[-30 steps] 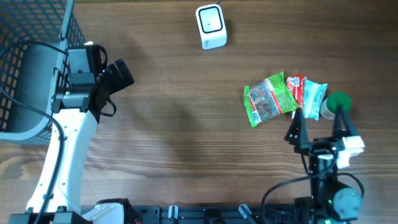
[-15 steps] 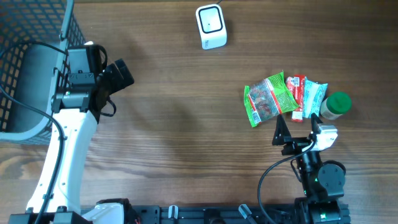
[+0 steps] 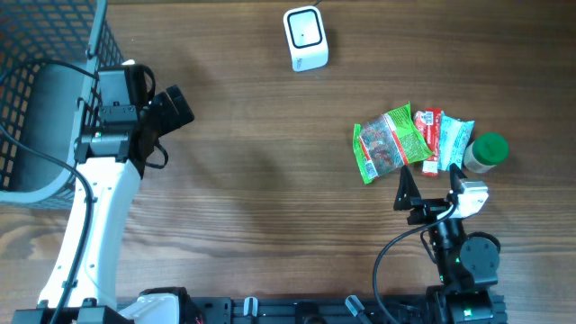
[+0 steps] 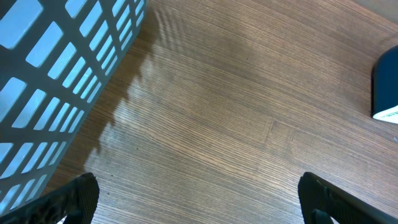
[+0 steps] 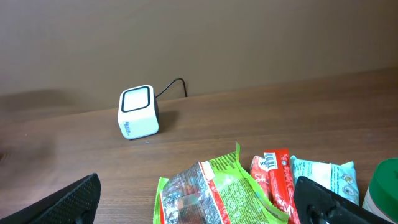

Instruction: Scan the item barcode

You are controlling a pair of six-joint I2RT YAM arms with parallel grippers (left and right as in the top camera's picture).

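Note:
The white scanner stands at the table's far edge, its window facing up; the right wrist view has it upright at the left. A pile of items lies at the right: a green snack packet, a red bar, a light blue packet and a green-capped bottle. My right gripper hovers open just in front of the pile, with the green packet between and beyond its fingertips. My left gripper is open over bare wood at the left, holding nothing.
A dark wire basket fills the far left corner, close beside the left arm, and its mesh fills the left of the left wrist view. The scanner's cable runs off the back edge. Bare wood lies between the arms.
The right gripper has shifted a little left, now facing the green packet. The left arm has not moved.

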